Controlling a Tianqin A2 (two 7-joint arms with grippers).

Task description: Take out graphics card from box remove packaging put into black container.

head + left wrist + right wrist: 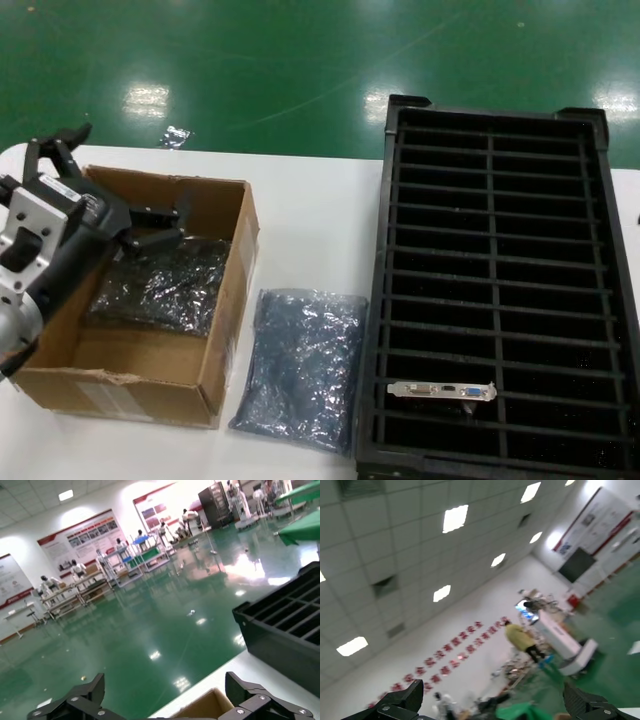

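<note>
Left gripper [152, 222] is over the cardboard box [225, 330] w/ fingers spread wide apart, not holding anything, held high above the rim and pointing out across the room. The bubble antistatic bag [300, 370] lies flat on the white table [310, 215] between box and black slotted tray [375, 300], touching the tray's edge. Graphics card [442, 390] sits in a near slot of the tray, silver bracket up, blue port visible. Right gripper [495, 707] isn't in head view; its wrist cam points at the ceiling, fingers spread apart, nothing between them.
</note>
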